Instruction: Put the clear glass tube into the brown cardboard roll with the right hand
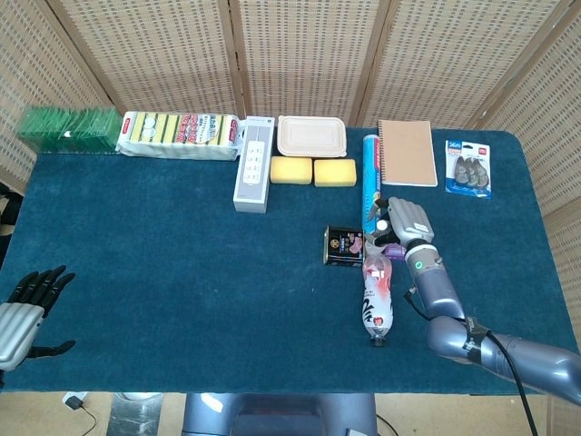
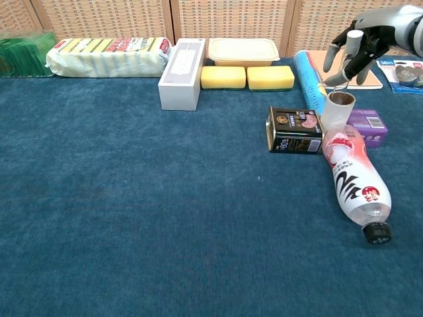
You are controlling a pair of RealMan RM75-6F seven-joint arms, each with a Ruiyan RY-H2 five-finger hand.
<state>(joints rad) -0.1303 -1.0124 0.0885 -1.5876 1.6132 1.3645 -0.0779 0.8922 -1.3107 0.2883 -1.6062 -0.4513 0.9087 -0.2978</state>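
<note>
- Two robot hands show: the right robot hand (image 2: 357, 49) hangs above the brown cardboard roll (image 2: 337, 110), pinching the clear glass tube (image 2: 348, 61) near its white-capped top.
- The tube's lower end points down at the roll's open mouth; whether it is inside, I cannot tell.
- The roll stands upright between a black tin (image 2: 294, 131) and a purple box (image 2: 369, 125), with a lying bottle (image 2: 353, 176) against it.
- The left robot hand (image 1: 25, 309) hangs above the counter's (image 2: 132, 198) near left edge, fingers apart, holding nothing.

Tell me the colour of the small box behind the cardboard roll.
Purple box, clearest in the chest view.
</note>
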